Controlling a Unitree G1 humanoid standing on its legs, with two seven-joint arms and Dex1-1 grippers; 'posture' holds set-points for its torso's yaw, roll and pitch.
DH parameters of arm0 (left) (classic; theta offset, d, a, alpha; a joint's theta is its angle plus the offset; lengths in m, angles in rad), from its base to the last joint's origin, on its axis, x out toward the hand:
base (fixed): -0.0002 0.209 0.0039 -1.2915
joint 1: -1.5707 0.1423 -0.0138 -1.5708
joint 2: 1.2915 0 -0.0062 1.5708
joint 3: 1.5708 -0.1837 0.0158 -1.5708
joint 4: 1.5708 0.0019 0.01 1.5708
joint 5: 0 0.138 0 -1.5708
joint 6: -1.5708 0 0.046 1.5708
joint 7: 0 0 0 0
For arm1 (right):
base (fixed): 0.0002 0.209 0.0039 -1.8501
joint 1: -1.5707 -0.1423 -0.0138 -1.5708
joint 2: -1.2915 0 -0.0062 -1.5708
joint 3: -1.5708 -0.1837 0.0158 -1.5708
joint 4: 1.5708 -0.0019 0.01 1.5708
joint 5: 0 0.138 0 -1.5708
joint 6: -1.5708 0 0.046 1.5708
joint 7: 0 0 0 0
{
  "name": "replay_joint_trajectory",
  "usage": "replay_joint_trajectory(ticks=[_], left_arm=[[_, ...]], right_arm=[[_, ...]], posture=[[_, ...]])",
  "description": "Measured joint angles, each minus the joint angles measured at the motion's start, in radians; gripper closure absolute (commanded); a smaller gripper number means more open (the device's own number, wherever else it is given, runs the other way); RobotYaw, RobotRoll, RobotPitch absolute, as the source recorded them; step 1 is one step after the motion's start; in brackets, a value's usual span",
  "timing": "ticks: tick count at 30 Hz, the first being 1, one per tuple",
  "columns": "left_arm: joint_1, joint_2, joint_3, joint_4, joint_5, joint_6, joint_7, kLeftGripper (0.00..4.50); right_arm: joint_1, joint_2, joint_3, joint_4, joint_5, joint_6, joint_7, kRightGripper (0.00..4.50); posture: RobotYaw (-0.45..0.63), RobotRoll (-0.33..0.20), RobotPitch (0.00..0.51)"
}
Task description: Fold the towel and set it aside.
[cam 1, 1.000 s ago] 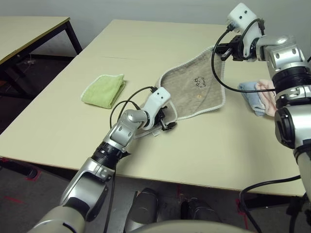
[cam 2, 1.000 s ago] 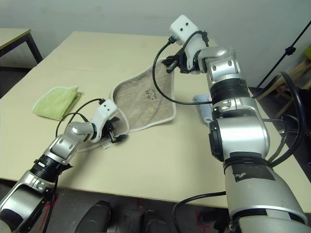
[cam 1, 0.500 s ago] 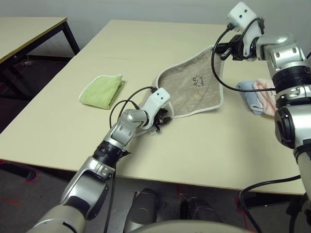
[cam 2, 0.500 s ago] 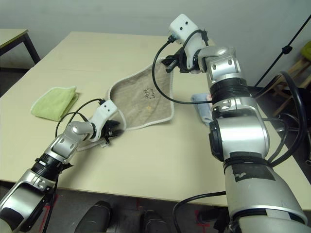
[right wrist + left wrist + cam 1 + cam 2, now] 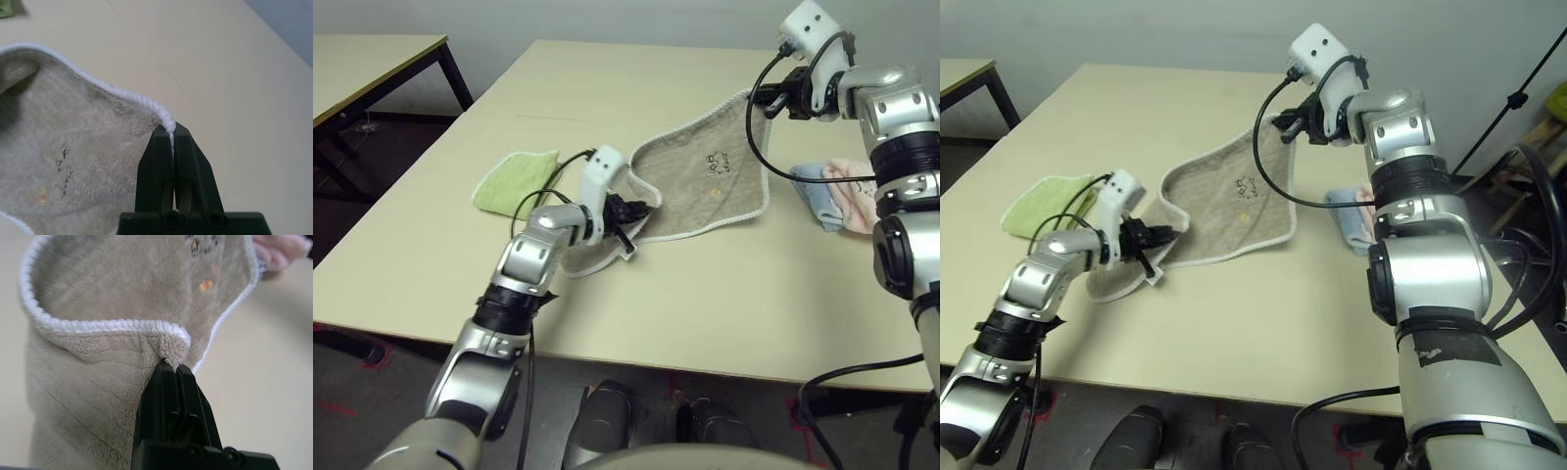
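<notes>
Your left gripper has lifted its corner of the towel; right gripper also clamped on towel (thin edge bites, a tug could slip one).

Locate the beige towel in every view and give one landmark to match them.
Left eye: towel centre-right, strung between both grippers.
Right eye: towel centre.
Left wrist: towel above the fingers.
Right wrist: towel beside the fingers.
Shared landmark: its white stitched edging.

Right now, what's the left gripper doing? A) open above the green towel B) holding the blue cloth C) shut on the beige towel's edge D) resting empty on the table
C: the left gripper is shut on the white-stitched edge of the towel, lifting that corner.
</notes>
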Motion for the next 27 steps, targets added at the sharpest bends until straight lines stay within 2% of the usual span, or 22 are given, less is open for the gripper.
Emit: replay_joint_trajectory(ticks=[4,9,11,13,15,18,22,24,27], left_arm=[[0.035,0.139,0.004,-0.085,-0.112,0.112,-0.133,4.44],[0.049,0.269,0.014,-0.107,-0.209,0.188,-0.245,4.44],[0.028,0.309,0.018,-0.088,-0.227,0.192,-0.281,4.44],[-0.034,0.326,0.018,-0.001,-0.214,0.157,-0.292,4.44],[-0.112,0.331,0.018,0.111,-0.165,0.082,-0.278,4.44],[-0.273,0.314,0.015,0.37,-0.051,-0.121,-0.209,4.44],[-0.506,0.241,0.024,0.746,0.083,-0.457,-0.028,4.44],[-0.596,0.223,0.039,0.895,0.125,-0.621,0.071,4.44],[-0.69,0.224,0.078,1.035,0.163,-0.818,0.195,4.44]], right_arm=[[0.056,-0.041,0.026,-0.075,0.003,0.067,0.146,4.5],[0.161,-0.121,0.082,-0.236,0.027,0.191,0.372,4.5],[0.174,-0.146,0.098,-0.27,0.033,0.22,0.427,4.5],[0.174,-0.153,0.107,-0.27,0.031,0.212,0.445,4.5],[0.162,-0.131,0.109,-0.218,0.022,0.156,0.406,4.5],[0.091,-0.056,0.095,-0.025,-0.003,-0.002,0.202,4.5],[-0.056,0.017,0.003,0.206,-0.001,-0.263,-0.162,4.5],[-0.125,0.031,-0.048,0.255,0.009,-0.356,-0.289,4.5],[-0.199,0.03,-0.129,0.282,0.053,-0.44,-0.375,4.5]], posture=[[0.25,0.0,0.078],[0.24,0.0,0.072],[0.24,0.0,0.07],[0.23,0.0,0.066],[0.23,0.0,0.065],[0.23,0.0,0.061],[0.23,0.0,0.06],[0.23,0.0,0.062],[0.22,0.0,0.065]])
